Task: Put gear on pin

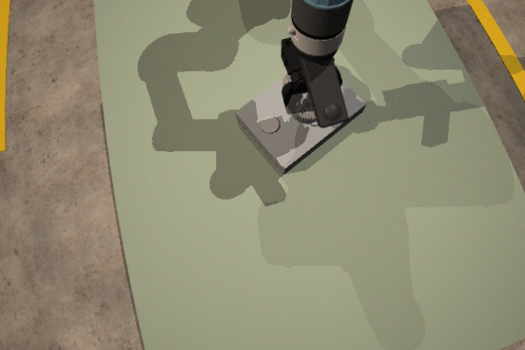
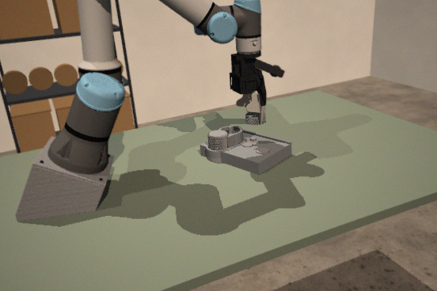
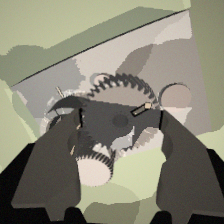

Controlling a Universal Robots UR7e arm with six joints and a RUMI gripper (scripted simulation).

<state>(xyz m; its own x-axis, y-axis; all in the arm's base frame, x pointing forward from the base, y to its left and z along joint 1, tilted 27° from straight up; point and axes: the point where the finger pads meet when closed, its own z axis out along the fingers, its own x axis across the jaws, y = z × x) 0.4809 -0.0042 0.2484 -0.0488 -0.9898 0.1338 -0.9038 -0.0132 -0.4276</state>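
Note:
My gripper [image 1: 311,115] [image 2: 253,119] [image 3: 120,110] is shut on the loose gear [image 1: 306,119] [image 2: 253,120] [image 3: 125,87] and holds it flat, a little above the grey base plate [image 1: 285,148] [image 2: 269,158] [image 3: 165,55]. In the wrist view a small pale arrow mark [image 3: 141,109] shows on the gear's dark face, near the right finger. A round pale pin with its collar [image 1: 270,125] [image 3: 175,95] sits on the plate, beside the held gear and not under it. I cannot make out the mark on the collar.
A small fixed gear [image 2: 218,139] [image 3: 95,171] stands on the plate's end by a raised curved wall [image 2: 233,131]. The plate lies on the green mat [image 1: 333,242] [image 2: 336,169]. The arm's base [image 2: 63,185] stands at the left of the mat.

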